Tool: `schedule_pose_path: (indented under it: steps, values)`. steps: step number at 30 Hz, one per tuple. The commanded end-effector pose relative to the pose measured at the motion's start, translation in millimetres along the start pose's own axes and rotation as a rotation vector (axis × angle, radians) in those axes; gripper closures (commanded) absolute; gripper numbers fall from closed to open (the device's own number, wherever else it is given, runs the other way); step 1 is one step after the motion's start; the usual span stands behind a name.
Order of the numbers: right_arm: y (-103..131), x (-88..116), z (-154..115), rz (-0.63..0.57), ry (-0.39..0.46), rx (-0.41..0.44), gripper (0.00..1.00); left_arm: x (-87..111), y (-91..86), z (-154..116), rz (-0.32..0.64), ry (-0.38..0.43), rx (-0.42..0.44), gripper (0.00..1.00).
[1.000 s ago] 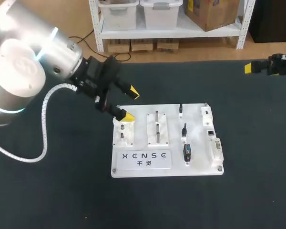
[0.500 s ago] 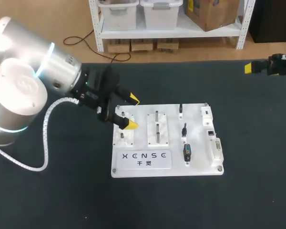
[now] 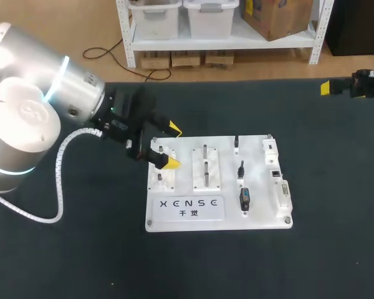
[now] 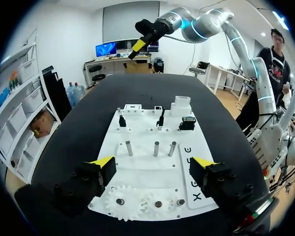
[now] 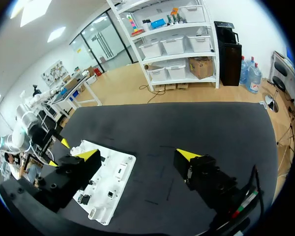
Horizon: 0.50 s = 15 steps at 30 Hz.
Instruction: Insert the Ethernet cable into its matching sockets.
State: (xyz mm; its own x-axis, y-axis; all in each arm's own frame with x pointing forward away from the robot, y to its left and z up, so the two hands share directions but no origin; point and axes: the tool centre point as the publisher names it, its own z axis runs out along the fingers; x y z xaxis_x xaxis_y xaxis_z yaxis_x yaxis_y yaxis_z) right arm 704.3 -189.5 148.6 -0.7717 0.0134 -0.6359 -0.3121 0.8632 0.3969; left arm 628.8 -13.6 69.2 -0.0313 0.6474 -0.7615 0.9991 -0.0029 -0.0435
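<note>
The white task board (image 3: 218, 215) lies mid-table. Short black cable stubs (image 3: 241, 169) and a black plug block (image 3: 244, 198) stand on its right half, beside white socket blocks (image 3: 283, 193) along its right edge. I cannot tell which stub is the Ethernet one. My left gripper (image 3: 172, 147) hovers open over the board's left end, holding nothing. From the left wrist, the left gripper (image 4: 152, 163) straddles the board (image 4: 152, 174), with the stubs (image 4: 161, 118) well ahead. My right gripper (image 5: 137, 155) hangs open and empty near the table's far right edge (image 3: 355, 85), far from the board (image 5: 119, 162).
White gears (image 4: 123, 201) sit at the board's near end under my left gripper, and metal pegs (image 4: 156, 148) stand ahead of it. A white peg block (image 3: 206, 168) rises at the board's middle. Dark mat (image 3: 324, 187) surrounds the board.
My left gripper came down and slightly right over the board's left end during the first half second, then held still. The right arm stayed put.
</note>
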Motion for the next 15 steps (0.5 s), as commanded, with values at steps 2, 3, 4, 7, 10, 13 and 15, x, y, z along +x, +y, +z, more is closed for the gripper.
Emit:
schedule_pose_path:
  steps: [2,3,4,7,10,13,15]
  values:
    - [26.9,-12.6,10.2,-0.002,0.073,0.078,0.00,0.7,-0.7,-0.1,0.001,-0.002,-0.002,0.00]
    - [35.2,-13.0,12.3,-0.013,0.098,0.083,0.00,0.7,-0.7,-0.1,0.001,-0.002,-0.002,0.00]
    - [43.2,-13.2,13.4,-0.009,0.101,0.086,0.00,0.7,-0.7,-0.1,0.001,-0.002,-0.002,0.00]
    - [65.8,-10.2,18.0,-0.011,0.151,0.110,0.00,0.7,-0.7,-0.1,0.001,-0.002,-0.002,0.00]
    - [84.7,-4.7,19.3,0.015,0.194,0.143,0.00,0.7,-0.7,-0.1,0.001,-0.002,-0.002,0.00]
    - [97.7,2.2,17.3,0.015,0.226,0.213,0.00,0.7,-0.7,-0.1,0.001,-0.002,-0.002,0.00]
    - [104.5,6.5,15.4,0.037,0.238,0.253,0.00,0.7,-0.7,-0.1,0.001,-0.002,-0.002,0.00]
